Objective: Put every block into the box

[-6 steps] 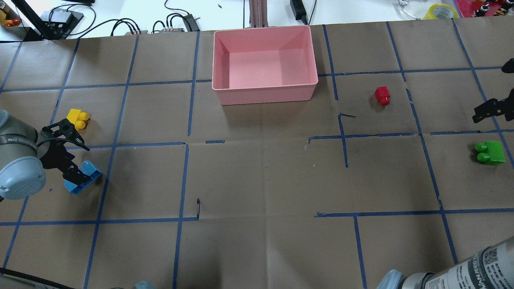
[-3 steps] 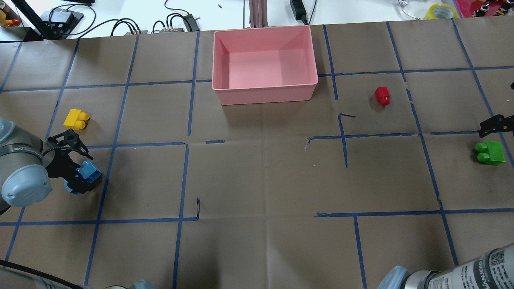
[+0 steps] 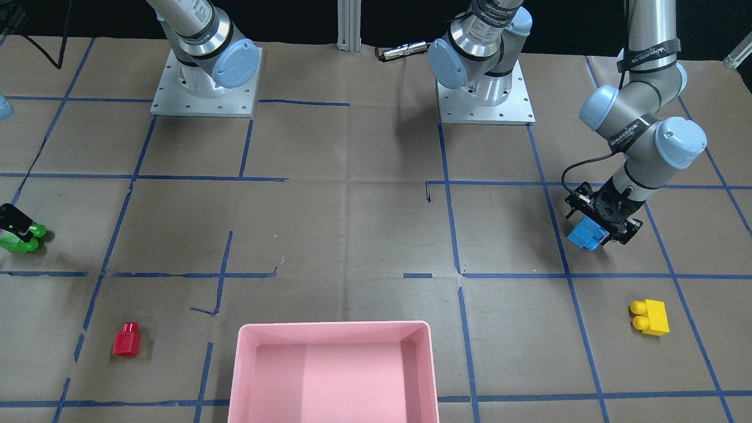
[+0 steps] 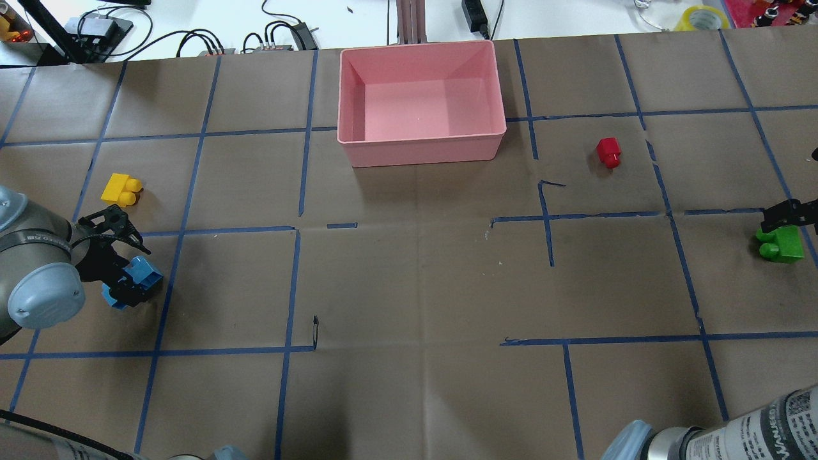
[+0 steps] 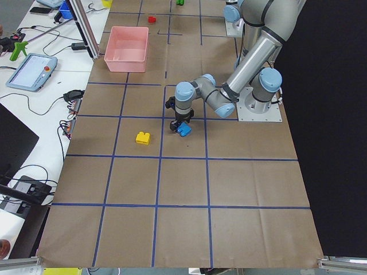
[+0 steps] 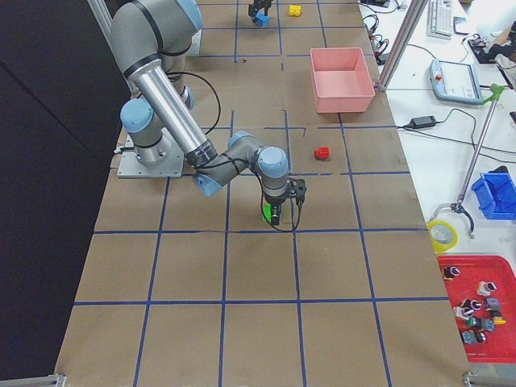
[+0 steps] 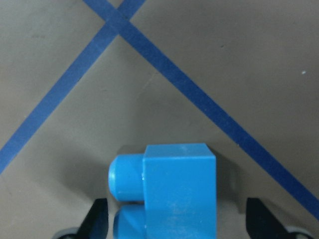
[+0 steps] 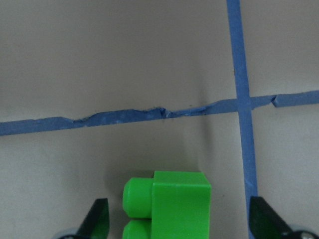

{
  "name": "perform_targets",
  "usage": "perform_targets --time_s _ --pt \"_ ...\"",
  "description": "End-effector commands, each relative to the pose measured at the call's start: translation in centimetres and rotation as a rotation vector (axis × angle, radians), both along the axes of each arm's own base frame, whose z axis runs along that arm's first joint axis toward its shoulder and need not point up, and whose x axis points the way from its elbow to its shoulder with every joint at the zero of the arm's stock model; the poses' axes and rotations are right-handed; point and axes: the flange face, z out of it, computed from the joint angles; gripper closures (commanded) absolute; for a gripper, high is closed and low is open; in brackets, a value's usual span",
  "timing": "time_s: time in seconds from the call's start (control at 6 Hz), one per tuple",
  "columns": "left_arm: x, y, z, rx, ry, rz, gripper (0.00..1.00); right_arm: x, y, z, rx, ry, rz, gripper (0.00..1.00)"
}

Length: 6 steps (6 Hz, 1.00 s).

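The pink box (image 4: 422, 150) sits at the upper middle of the overhead view with only its bare pink floor showing; all four blocks lie outside it on the brown paper (image 4: 415, 287) marked off by blue tape lines (image 4: 204, 134). The red block (image 4: 608, 152) is the nearest, to the right of the box at about the height of its front wall. The yellow block (image 4: 121, 189) lies far out at the left, well apart from the box. Just below it, at the left edge, the left gripper (image 7: 173, 221) is down around the blue block (image 4: 142, 276). In the left wrist view its fingers (image 7: 99, 219) stand spread on either side of the block, the left one close against the studs and a clear gap on the right, so the grip is released rather than clamped. At the far right edge the green block (image 4: 781, 243) lies with the right gripper (image 8: 177, 219) over it. Its fingers (image 8: 264, 219) are wide apart, with paper showing between them and the block on both sides.
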Motion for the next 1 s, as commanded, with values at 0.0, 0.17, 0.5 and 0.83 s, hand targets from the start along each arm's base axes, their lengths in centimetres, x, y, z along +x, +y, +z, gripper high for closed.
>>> perform_targets --time_s 0.0,0.17,0.5,0.83 --pt "-0.1 -0.2 0.0 -0.002 -0.001 -0.006 0.13 0.2 0.3 -0.8 0.008 -0.005 0.0 0.01" --pt "-0.1 -0.2 0.0 -0.001 -0.002 -0.006 0.23 0.2 0.3 -1.6 0.005 -0.005 0.0 0.01" --pt "0.0 -0.3 0.0 0.0 -0.006 -0.006 0.55 0.1 0.3 -1.9 0.002 0.0 -0.003 0.01" --pt "0.6 -0.8 0.6 -0.008 -0.026 0.001 0.89 0.4 0.6 -2.3 0.012 -0.008 -0.004 0.04"
